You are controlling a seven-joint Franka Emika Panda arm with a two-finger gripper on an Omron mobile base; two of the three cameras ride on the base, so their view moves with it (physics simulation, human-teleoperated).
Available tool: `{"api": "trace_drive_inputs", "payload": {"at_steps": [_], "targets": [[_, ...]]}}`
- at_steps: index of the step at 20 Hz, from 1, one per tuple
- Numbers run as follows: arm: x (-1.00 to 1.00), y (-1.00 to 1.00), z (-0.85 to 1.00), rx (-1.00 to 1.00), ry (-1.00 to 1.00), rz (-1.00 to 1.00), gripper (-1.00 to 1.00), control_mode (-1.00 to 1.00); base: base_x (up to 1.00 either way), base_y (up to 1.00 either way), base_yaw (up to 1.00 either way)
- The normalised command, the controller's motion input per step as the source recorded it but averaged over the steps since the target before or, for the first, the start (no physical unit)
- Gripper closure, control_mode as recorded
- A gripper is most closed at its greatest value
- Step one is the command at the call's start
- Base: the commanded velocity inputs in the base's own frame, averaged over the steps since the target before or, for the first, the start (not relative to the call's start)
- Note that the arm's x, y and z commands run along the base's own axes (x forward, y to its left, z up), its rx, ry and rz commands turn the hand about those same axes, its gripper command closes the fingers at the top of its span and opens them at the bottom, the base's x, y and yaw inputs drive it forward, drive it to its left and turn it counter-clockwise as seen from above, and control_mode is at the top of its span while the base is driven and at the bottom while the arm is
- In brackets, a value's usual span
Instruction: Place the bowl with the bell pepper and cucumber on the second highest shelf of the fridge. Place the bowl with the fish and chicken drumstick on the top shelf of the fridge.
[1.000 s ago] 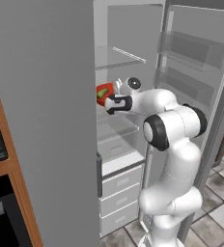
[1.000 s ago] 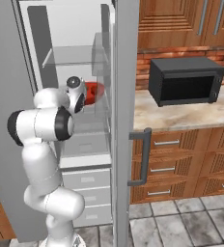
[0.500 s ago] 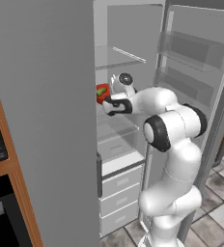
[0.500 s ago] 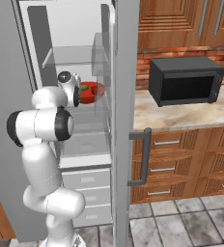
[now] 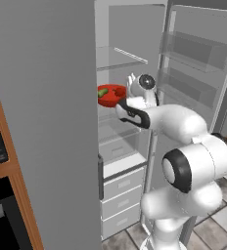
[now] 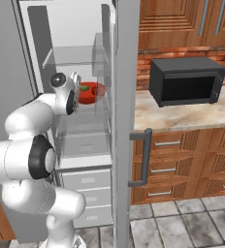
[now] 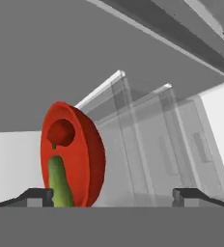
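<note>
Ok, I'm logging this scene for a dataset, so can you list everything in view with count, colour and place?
fridge: one, grey, right door open, left of the counter
glass shelves: several, clear, inside the fridge
bowl: one, red, on a glass shelf below the top one
bell pepper: one, red, in the bowl
cucumber: one, green, in the bowl beside the pepper
fridge drawers: several, white, at the fridge bottom
microwave: one, black, on the counter
counter: one, light stone, right of the fridge
cabinets: brown wood, above and below the counter
gripper: one, dark tips, open, at the bowl, not holding it
</note>
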Motion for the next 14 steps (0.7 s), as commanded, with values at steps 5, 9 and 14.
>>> {"api": "trace_drive_inputs", "payload": {"at_steps": [5, 9, 14], "targets": [[-1.00, -0.18, 0.28, 0.00, 0.00, 0.00, -1.00, -1.00, 0.00, 0.00, 0.00], [-1.00, 0.00, 0.45, 0.00, 0.02, -0.01, -1.00, -1.00, 0.00, 0.00, 0.00], [-1.00, 0.00, 0.40, 0.00, 0.05, 0.00, -1.00, -1.00, 0.00, 0.00, 0.00]]}}
